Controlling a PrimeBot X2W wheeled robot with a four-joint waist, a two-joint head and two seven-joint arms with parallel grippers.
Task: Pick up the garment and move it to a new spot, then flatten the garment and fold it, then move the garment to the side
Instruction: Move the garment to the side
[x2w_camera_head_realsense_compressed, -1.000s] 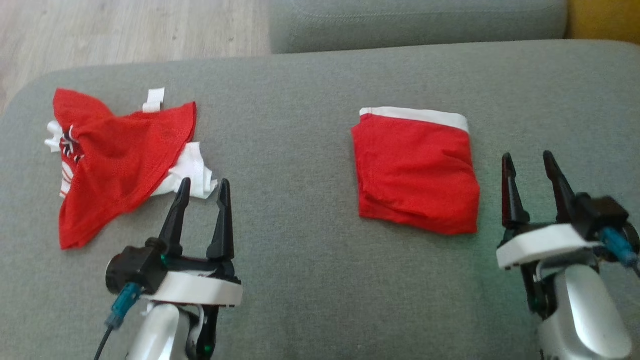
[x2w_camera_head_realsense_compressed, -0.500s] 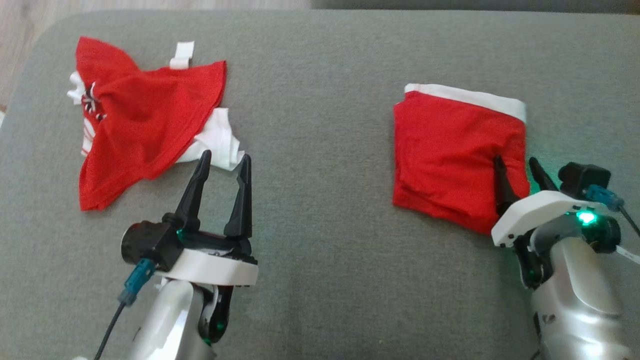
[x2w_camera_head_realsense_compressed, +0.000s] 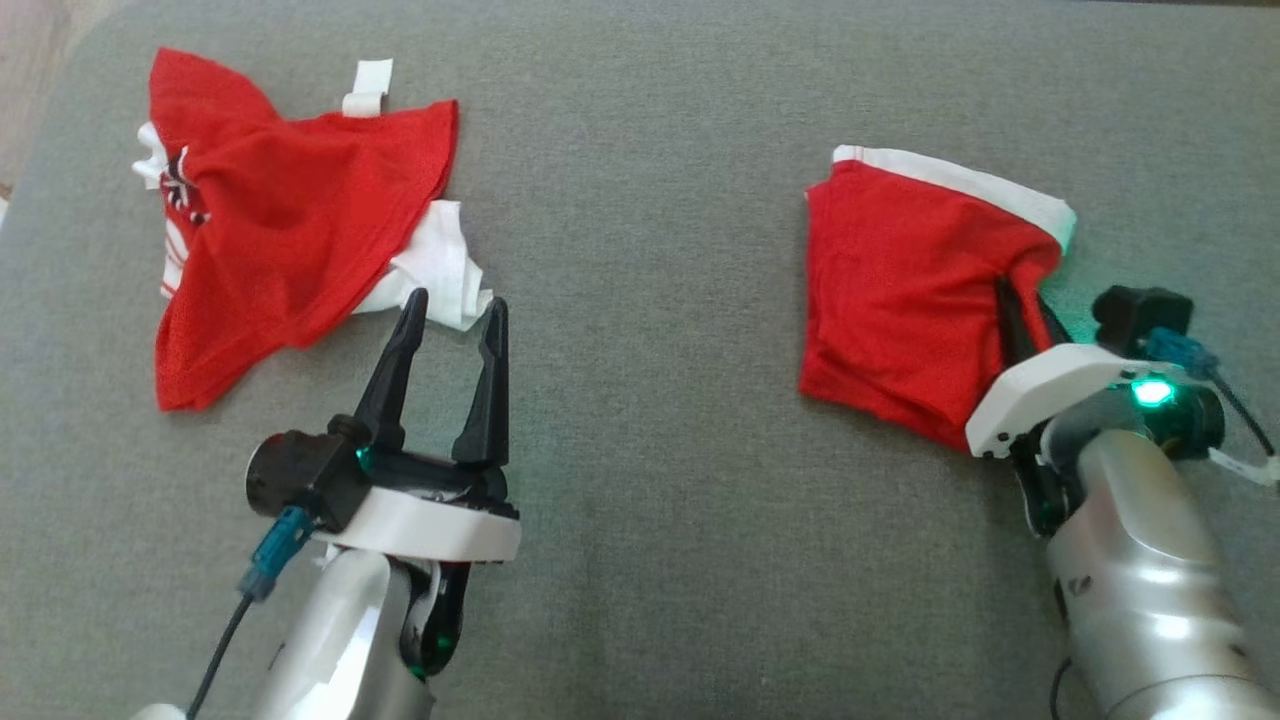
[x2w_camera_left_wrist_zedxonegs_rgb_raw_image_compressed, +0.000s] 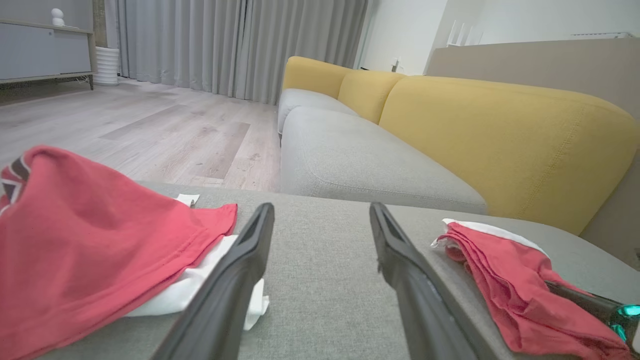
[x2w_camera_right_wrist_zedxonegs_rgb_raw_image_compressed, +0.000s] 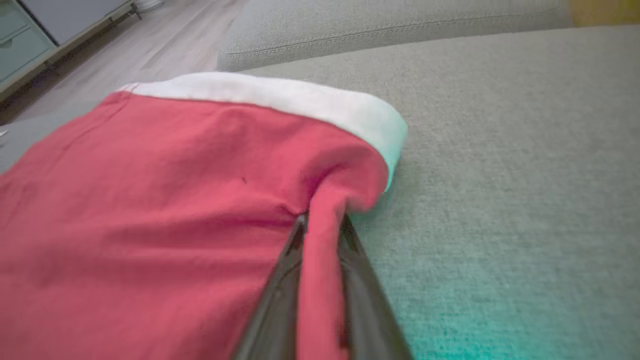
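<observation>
Where a second ago it lay flat and square, the folded red garment (x2w_camera_head_realsense_compressed: 910, 290) is now seen puckered along its right edge, with a ridge of cloth pinched up and the white band (x2w_camera_head_realsense_compressed: 960, 185) at its far side drawn askew. The change is accounted for by the right hand (x2w_camera_head_realsense_compressed: 1022, 310), which was held wide and clear of the cloth a second ago and is now narrowed onto that edge. In the right wrist view a fold of red fabric is seen clamped between the two fingers (x2w_camera_right_wrist_zedxonegs_rgb_raw_image_compressed: 280, 295). The flattening and folding can thus be judged done, and the last step, the move to the side, just begun. Most of the garment is not yet lifted off the grey sofa seat (x2w_camera_head_realsense_compressed: 650, 420), on whose right part it rests. Since only one edge is held, the folds may be pulled open if it is dragged. The left hand (x2w_camera_head_realsense_compressed: 457, 300) is held wide and empty well apart to the left, its fingertips just beside the white corner of a crumpled red and white garment (x2w_camera_head_realsense_compressed: 280, 230), which is not gripped.
</observation>
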